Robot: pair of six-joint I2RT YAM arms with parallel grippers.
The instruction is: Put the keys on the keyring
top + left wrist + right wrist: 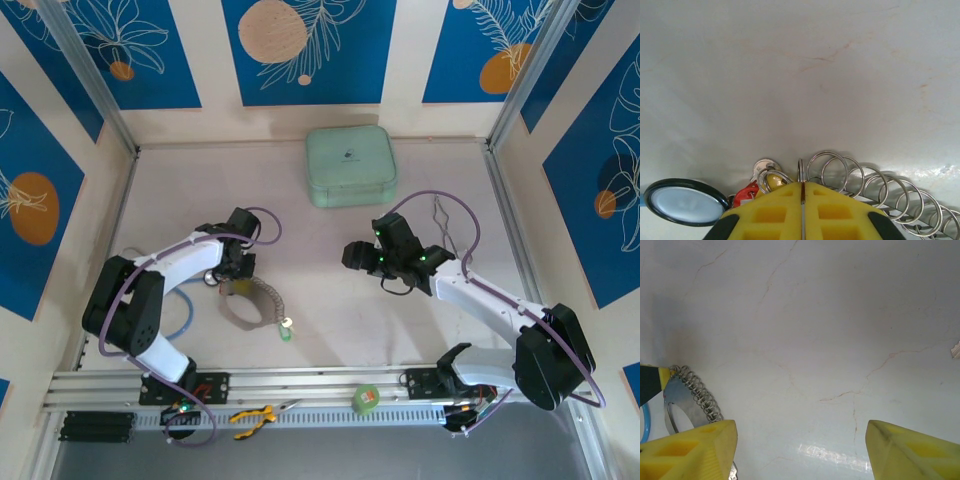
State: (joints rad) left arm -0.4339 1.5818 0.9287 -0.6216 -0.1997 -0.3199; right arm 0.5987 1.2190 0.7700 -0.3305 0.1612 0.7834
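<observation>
The keyring [252,308] lies as a silvery loop of linked rings in front of the left arm; its rings [865,185] run off to the right in the left wrist view. My left gripper [802,184] is shut, pinching one edge-on ring of that chain, and it stands at the loop's far end [233,275]. Keys bunch just left of its tips: a silver head [764,167], a yellow head [774,181] and a red tag [746,194]. A green-headed key [287,326] lies at the loop's right end. My right gripper [352,256] [800,432] hangs open over bare table, right of the keyring [695,390].
A mint-green case [350,167] sits at the back. Steel forceps [445,225] lie behind the right arm. The stethoscope's disc [682,202] and blue tube [185,325] are left of the keyring. Yellow-handled pliers [255,415] and a green tape roll [367,398] rest on the front rail.
</observation>
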